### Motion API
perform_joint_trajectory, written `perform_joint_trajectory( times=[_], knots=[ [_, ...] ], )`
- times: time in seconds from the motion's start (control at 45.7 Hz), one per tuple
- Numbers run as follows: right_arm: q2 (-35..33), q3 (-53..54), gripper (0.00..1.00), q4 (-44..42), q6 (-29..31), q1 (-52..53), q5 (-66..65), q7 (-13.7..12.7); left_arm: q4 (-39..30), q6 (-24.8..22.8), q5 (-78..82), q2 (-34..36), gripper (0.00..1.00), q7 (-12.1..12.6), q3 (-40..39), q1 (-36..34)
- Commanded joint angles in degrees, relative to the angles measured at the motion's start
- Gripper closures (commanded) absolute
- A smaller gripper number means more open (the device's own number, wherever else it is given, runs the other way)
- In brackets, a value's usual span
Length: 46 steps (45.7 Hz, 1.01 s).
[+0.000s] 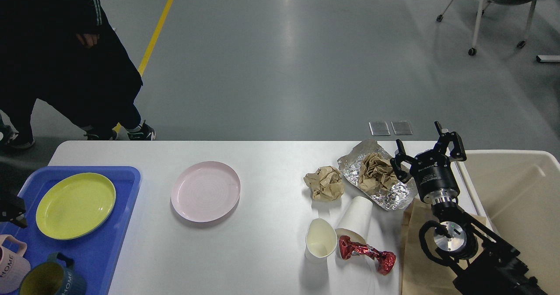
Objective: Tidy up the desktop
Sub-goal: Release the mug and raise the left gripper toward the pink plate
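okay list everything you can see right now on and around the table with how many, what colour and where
desktop: 1, white, across the foreground
tray: 1, blue, left end
plate: 1, yellow, on tray
plate: 1, pink, left of centre
mugs: 2, pink and blue, tray's near corner
paper ball: 1, brown, right of centre
foil: 1, silver, holding crumpled brown paper
paper cups: 2, white
wrapper: 1, red, beside cups
paper bag: 1, brown, under right arm
bin: 1, beige, right
person: 1, dark clothes, far left
chair: 1, far right
left gripper: black, over tray's left edge
right gripper: black, open, beside foil
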Motion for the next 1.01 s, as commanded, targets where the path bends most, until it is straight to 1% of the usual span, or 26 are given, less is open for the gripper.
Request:
perform_joint_trajectory(
  times=[0.0,0.044,0.131,0.263,0.35,0.438,0.547,0.613,0.679,0.788,0.985],
  knots=[
    [0.0,-0.01,0.0,0.0,0.05,0.0,0.0,0.0,-0.51,-3.09,0.07,-8.75,0.04,3.46,4.34,-8.86],
    [0.0,-0.01,0.0,0.0,0.05,0.0,0.0,0.0,-0.95,-4.15,-0.02,-12.18,0.04,4.26,4.96,-11.59],
    [0.0,-0.01,0.0,0.0,-0.04,0.0,0.0,0.0,-3.32,-5.82,-0.37,-17.37,0.04,4.52,4.44,-16.6],
    [0.0,-0.01,0.0,-0.09,0.05,0.0,0.0,0.0,-9.47,-5.91,-4.23,-22.29,0.04,4.61,3.99,-26.7],
    [0.0,-0.01,0.0,0.0,0.05,0.0,0.0,0.0,-15.17,-5.82,-7.22,-26.86,0.04,4.7,3.99,-33.47],
    [0.0,-0.01,0.0,-0.09,0.05,0.0,0.0,0.0,-19.93,-5.56,-11.0,-30.82,0.04,4.52,4.08,-38.66],
    [0.0,-0.01,0.0,0.0,0.05,0.0,0.0,0.0,-24.68,-5.38,-15.84,-32.94,0.04,4.44,4.08,-44.47],
    [0.0,-0.01,0.0,0.0,0.05,0.0,0.0,0.0,-26.08,-5.47,-17.51,-33.2,0.04,4.35,4.08,-46.58],
    [0.0,-0.01,0.0,-0.09,-0.04,0.0,0.0,0.0,-27.05,-5.47,-19.53,-33.47,0.04,4.17,4.52,-47.2],
    [0.0,-0.01,0.0,0.0,-0.04,0.0,0.0,0.0,-27.41,-5.47,-22.96,-34.87,0.04,4.17,4.96,-47.02],
    [0.0,-0.01,0.0,0.0,-0.04,0.0,0.0,0.0,-27.67,-4.5,-24.81,-34.78,0.04,4.09,4.96,-46.23]
  ],
)
